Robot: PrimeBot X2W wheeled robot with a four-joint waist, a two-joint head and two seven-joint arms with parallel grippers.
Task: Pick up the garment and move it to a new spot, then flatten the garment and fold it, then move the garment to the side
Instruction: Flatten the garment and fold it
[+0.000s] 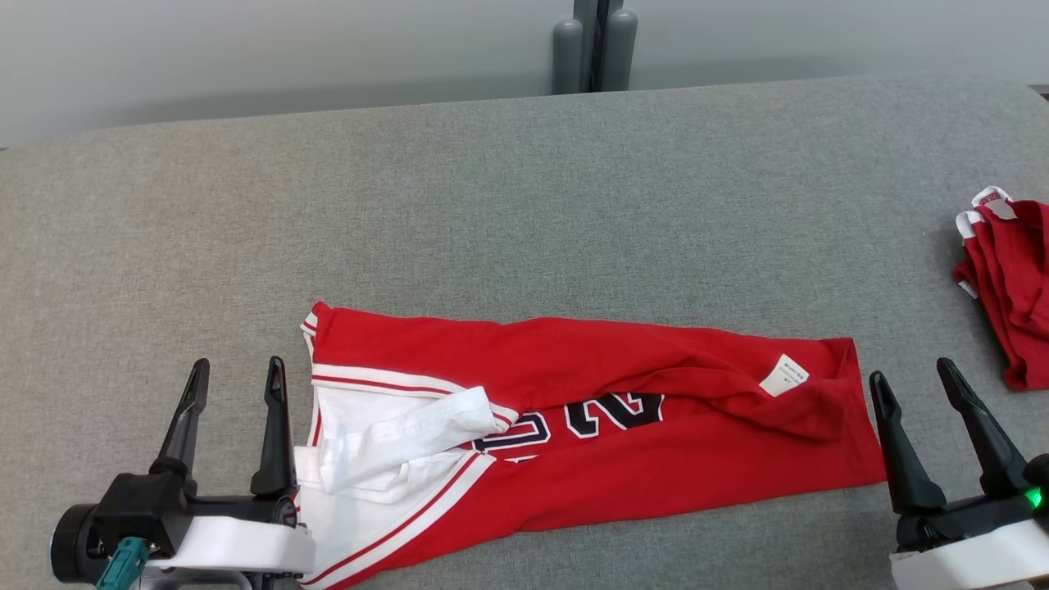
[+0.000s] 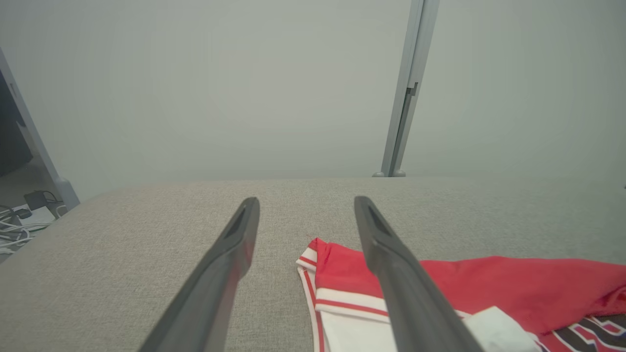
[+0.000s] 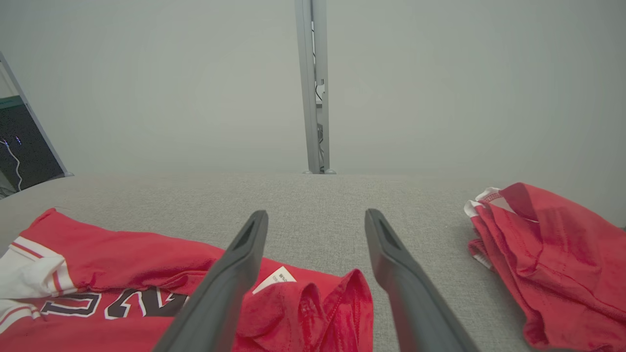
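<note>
Nearest the robot, the left gripper (image 1: 238, 363) stands with its two long dark fingers spread and nothing between them, at about 8 o'clock from the cloth. The right gripper (image 1: 911, 370) is likewise released and empty, at about 4 o'clock, just beside the hem end.

Between them the red jersey-knit garment with white sleeves, striped trim and dark numerals (image 1: 656, 459) lies as a long band across the near part of the grey fabric-covered table (image 1: 524, 205). It looks doubled lengthwise, so I judge the folding step to be in hand and unfinished.

To do it well:
- Smooth first. The upper layer is bunched around the small white care label (image 1: 783, 374) towards 3 o'clock, and the loose white sleeve (image 1: 393, 434) lies askew towards 9 o'clock.
- Pinch both layers together at each end, or the lower one will probably drag.
- Keep the fingers low and draw the ends evenly, so the band does not twist.

No bin or basket figures here; the table is the only bearer. Besides this garment it carries a second, crumpled red garment with white trim (image 1: 1012, 287), well apart at 2 o'clock. Beyond it, a grey upright post (image 1: 594, 45) stands at 12 o'clock by the far edge.
</note>
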